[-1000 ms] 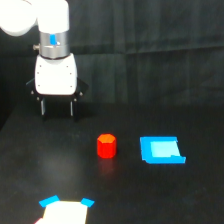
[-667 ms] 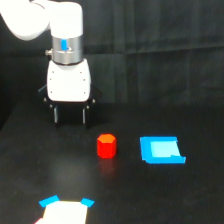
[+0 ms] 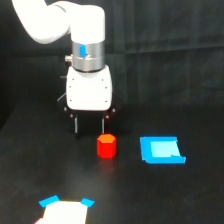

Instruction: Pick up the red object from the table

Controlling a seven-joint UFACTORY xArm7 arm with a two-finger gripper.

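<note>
Red object point(image 3: 106, 145): the landmark for every place below; 1 small red-orange block standing on its own, untouched, nothing gripping it.
Table point(image 3: 190, 195): the wide black surface under the red object, which rests directly on it.
Arm point(image 3: 75, 30): 1 white xArm6 reaching down from the upper part of the exterior view, its body above the red object and toward the exterior view's left of it.
Blue piece point(image 3: 161, 150): flat, lying on the table near the red object, on the exterior view's right, apart from it.
White and blue piece point(image 3: 65, 210): at the bottom edge, well below the red object, partly cut off.
Gripper point(image 3: 90, 125): 2 thin dark fingers spread apart with nothing between them, tips just above the red object's top and slightly to the exterior view's left.
Done: the approach looks nearly complete.
Left: centring the fingers over the red object, lowering around it, closing, lifting.
</note>
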